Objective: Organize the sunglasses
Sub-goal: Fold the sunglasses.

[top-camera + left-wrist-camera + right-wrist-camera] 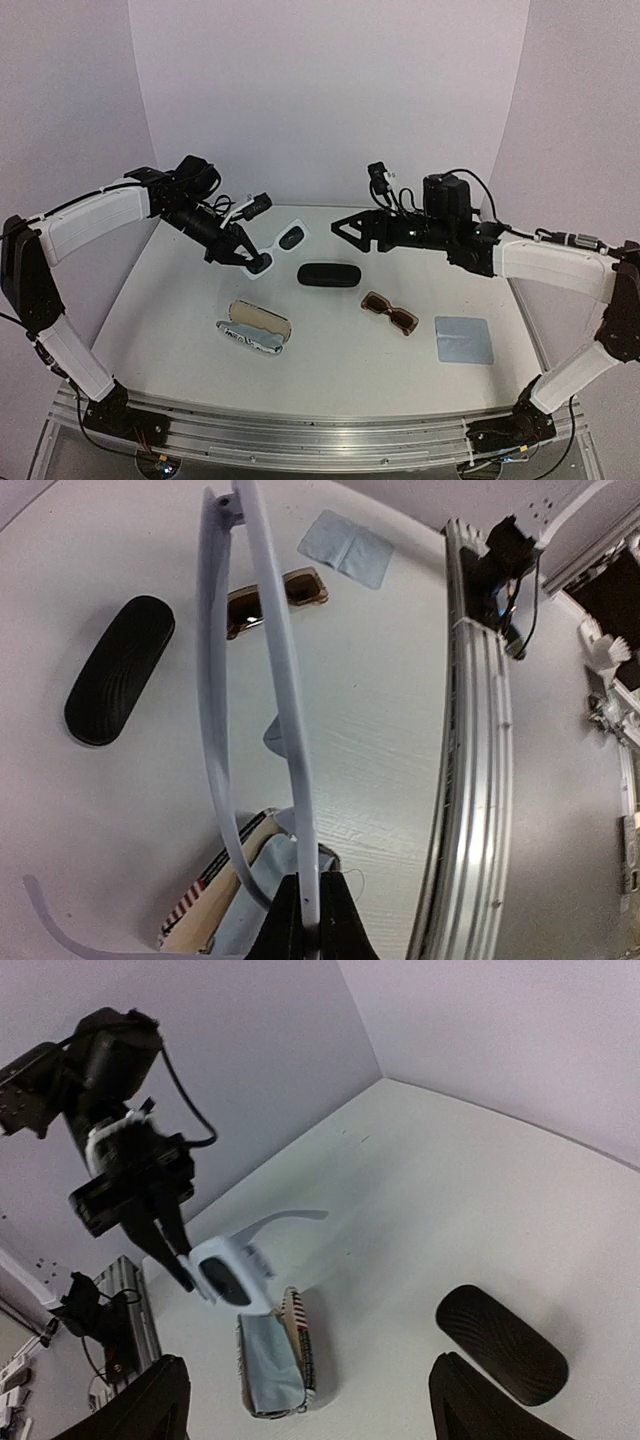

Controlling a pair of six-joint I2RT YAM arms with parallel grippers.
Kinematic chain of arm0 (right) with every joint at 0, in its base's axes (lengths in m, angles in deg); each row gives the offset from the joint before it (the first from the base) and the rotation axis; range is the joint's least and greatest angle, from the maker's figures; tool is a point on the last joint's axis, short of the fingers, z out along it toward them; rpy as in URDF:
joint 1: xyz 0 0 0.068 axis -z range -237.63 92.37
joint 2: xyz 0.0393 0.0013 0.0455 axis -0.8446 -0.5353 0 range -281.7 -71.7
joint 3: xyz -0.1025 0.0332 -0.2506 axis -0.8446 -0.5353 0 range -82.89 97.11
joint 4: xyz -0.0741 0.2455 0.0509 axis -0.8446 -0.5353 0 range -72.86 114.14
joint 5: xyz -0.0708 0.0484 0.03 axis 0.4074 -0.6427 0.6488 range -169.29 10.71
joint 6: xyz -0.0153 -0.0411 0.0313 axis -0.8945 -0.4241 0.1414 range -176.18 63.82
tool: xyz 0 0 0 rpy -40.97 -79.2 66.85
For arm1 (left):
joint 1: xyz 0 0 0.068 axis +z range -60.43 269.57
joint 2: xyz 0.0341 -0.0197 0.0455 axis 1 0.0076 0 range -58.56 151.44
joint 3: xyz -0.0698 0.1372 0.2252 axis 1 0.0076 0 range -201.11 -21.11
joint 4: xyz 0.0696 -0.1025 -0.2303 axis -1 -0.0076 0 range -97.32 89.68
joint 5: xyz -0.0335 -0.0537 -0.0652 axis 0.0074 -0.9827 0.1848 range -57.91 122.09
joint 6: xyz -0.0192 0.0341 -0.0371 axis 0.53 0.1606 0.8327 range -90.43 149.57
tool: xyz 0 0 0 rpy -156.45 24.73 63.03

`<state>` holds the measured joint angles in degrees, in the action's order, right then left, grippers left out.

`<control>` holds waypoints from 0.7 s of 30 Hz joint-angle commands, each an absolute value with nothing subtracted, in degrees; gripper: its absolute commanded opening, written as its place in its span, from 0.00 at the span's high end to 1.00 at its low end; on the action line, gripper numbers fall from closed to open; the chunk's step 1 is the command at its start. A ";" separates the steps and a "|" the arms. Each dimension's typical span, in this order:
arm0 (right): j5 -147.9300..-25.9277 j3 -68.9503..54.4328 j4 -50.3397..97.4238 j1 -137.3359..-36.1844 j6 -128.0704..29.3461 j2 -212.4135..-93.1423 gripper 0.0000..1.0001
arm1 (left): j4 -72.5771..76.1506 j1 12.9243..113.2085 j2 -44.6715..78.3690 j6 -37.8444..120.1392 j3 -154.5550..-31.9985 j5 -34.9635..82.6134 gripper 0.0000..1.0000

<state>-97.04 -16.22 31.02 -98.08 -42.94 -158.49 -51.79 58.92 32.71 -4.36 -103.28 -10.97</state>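
Cases: the striped white case (255, 328) lies open on the near left-centre of the table (180, 300), with a light-blue cloth (265, 1360) inside it. The black case (329, 274), just beyond it, is closed, so its contents are hidden. The left gripper (245, 258) is clamped on the white sunglasses (278, 243), which it holds in the air over the far left-centre. The right gripper (345, 230) hangs opposite with its jaws spread, holding nothing. The brown sunglasses (389, 314) lie flat between the black case and a loose blue cloth (464, 339) at right. In the left wrist view the white pair's front frame shows edge-on, along with the temples; the exact clamping point is unclear.
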 commanded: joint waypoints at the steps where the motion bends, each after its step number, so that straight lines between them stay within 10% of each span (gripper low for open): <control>1: -105.66 -27.16 60.62 -98.49 -21.52 -157.44 0.29 | -43.97 60.56 32.43 14.60 -105.03 -26.05 1.00; 21: -102.00 -17.25 76.07 -104.14 -8.74 -173.56 0.62 | -43.00 60.39 31.83 12.79 -106.36 -29.32 1.00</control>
<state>-101.49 -21.51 72.64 -104.21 -10.96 -171.40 -43.26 61.01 32.90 14.64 -103.55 -26.96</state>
